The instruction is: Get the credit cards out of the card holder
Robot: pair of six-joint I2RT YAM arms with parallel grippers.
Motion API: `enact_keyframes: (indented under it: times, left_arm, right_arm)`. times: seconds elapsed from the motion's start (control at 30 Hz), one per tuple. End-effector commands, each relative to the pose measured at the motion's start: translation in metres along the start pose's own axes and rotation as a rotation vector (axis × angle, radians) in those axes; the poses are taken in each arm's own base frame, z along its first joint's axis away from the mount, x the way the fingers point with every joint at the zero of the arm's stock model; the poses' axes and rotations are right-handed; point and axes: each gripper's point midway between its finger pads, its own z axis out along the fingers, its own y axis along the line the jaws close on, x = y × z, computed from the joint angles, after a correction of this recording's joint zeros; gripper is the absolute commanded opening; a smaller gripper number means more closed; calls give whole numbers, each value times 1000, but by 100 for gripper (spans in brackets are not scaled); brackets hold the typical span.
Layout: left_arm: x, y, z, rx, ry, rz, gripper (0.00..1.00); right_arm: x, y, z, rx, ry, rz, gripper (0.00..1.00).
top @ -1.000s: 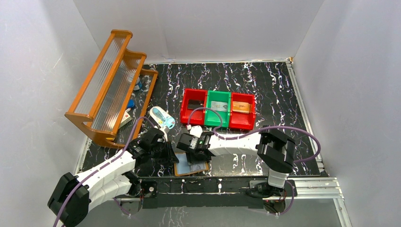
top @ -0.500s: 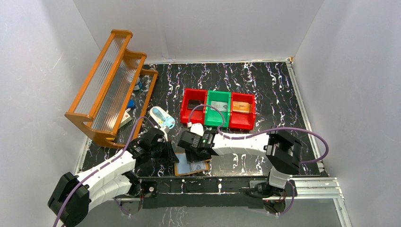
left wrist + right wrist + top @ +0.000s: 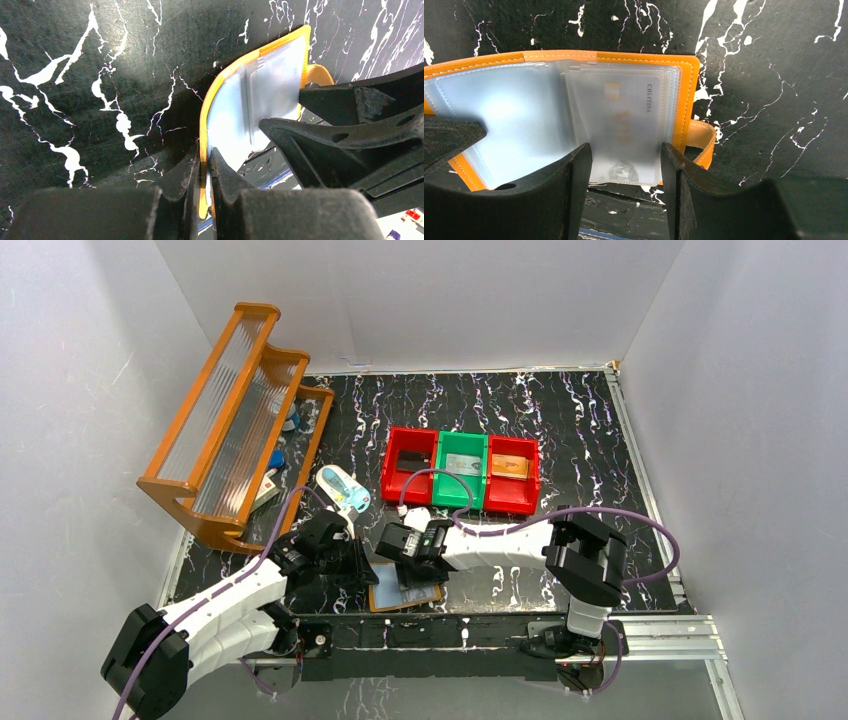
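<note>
The orange card holder (image 3: 406,596) lies open near the table's front edge, its clear sleeves showing. My left gripper (image 3: 205,170) is shut on the holder's orange edge (image 3: 207,107), pinning it at the left. A pale, shiny credit card (image 3: 624,117) sits inside a clear sleeve of the holder (image 3: 644,57). My right gripper (image 3: 624,170) is open, one finger on each side of that sleeve's lower end. The right fingers (image 3: 340,145) also show in the left wrist view, over the holder. From above, the left gripper (image 3: 362,570) and right gripper (image 3: 408,562) meet over the holder.
A row of red and green bins (image 3: 436,498) with small items stands just behind the grippers. A wooden rack (image 3: 230,430) holds the back left. A pale blue-and-white oval item (image 3: 342,488) lies between rack and bins. The metal rail (image 3: 640,632) runs along the front edge.
The right arm's elbow swung right and came back, while its gripper stayed over the holder and its jaws narrowed a little. The left gripper has kept its hold and place.
</note>
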Motion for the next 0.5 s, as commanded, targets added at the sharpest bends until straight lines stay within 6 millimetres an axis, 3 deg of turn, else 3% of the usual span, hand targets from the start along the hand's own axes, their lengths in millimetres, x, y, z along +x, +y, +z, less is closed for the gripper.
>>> enact_keyframes:
  times: [0.0, 0.47]
  left_arm:
    - [-2, -2, -1, 0, 0, 12, 1]
    - [-3, -3, 0, 2, 1, 12, 1]
  right_arm:
    - [-15, -2, -10, 41, -46, 14, 56]
    - [-22, 13, -26, -2, -67, -10, 56]
